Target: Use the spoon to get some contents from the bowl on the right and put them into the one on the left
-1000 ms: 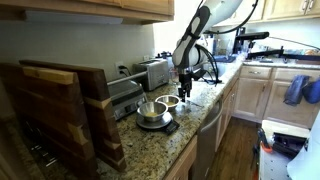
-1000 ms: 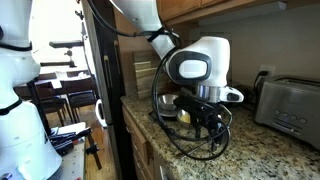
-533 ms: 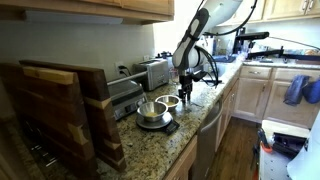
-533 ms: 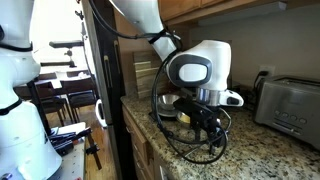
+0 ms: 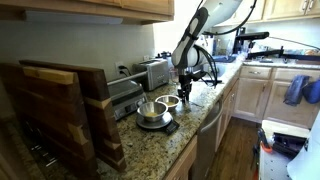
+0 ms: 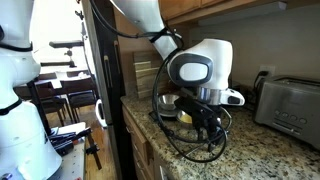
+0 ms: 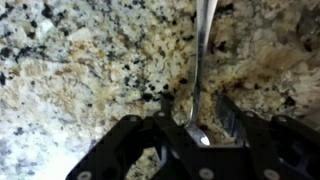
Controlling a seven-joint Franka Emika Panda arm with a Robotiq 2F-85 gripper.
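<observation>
- Since the earlier frame the arm has sunk slightly, bringing the fingers (image 5: 184, 96) nearer the granite surface (image 5: 190, 140); both bowls have stayed put.
- In an exterior view, a metal bowl (image 5: 149, 109) on a dark scale (image 5: 158, 126) sits well left of the fingers.
- A second bowl (image 5: 171, 101) stands just beside the fingers, on their left.
- In the wrist view the spoon (image 7: 201, 60) lies flat on the surface, its shiny end between the fingers.
- The fingers stand about half open, with a wide gap on each side of the spoon.
- In an exterior view, a toaster (image 6: 290, 100) stands right of the fingers.
</observation>
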